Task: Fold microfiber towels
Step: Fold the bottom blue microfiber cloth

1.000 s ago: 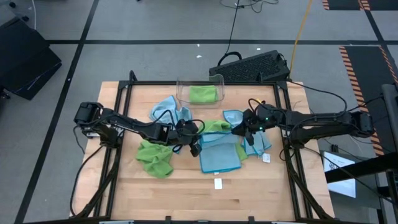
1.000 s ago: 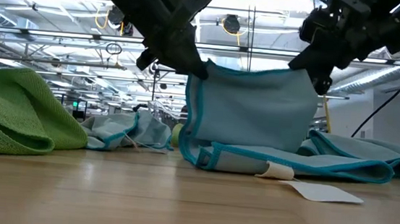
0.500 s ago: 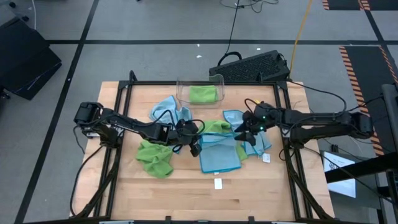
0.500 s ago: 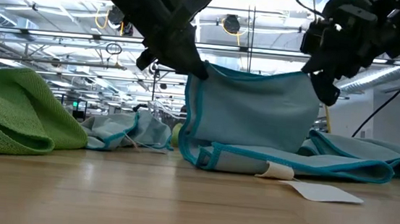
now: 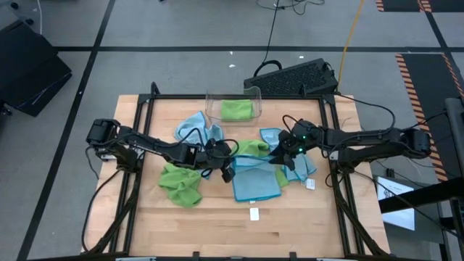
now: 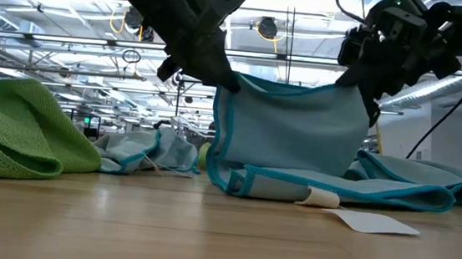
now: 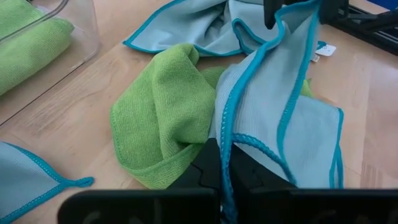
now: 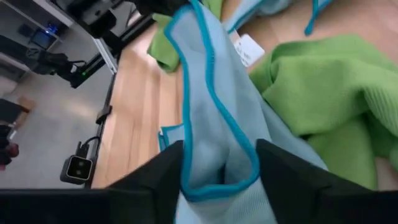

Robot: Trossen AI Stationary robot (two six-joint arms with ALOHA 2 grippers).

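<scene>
A light blue towel point(image 5: 255, 180) is held up between my two grippers, the left shut on it, the right closing. Its upper edge point(image 6: 294, 85) runs between them above the table, and its lower part point(image 6: 326, 188) lies folded on the wood. My left gripper point(image 5: 227, 170) is at the towel's left top corner, my right gripper point(image 5: 278, 155) at the right top corner. A lime green towel point(image 5: 181, 183) lies bunched at the left. Another green one point(image 5: 250, 148) lies behind the held towel. More blue towels lie at the far left point(image 5: 197, 129) and at the right point(image 5: 296, 165). My left gripper pinches the towel's left top corner point(image 6: 228, 81) between its two fingers, at the teal hem point(image 7: 226, 155). It comes slanting down from the table's left. The cloth hangs below the fingers. My right gripper is closing on the right top corner point(image 6: 353, 90). The hemmed cloth point(image 8: 217, 168) is bunched between its two fingers point(image 8: 155, 177). It comes slanting down from the table's right. The towel hangs below, its bottom on the table.
A clear plastic bin point(image 5: 233, 94) with a folded green towel point(image 5: 236, 109) stands at the far middle. A small white card point(image 5: 254, 213) lies near the front. A black keyboard point(image 5: 293, 76) sits beyond the far edge. Bare wood shows along the near side point(image 5: 217, 232).
My right gripper has gone a little toward the table's right edge and down, then back toward the left, now closing on its corner. The towel's upper edge has stayed raised between the grippers.
</scene>
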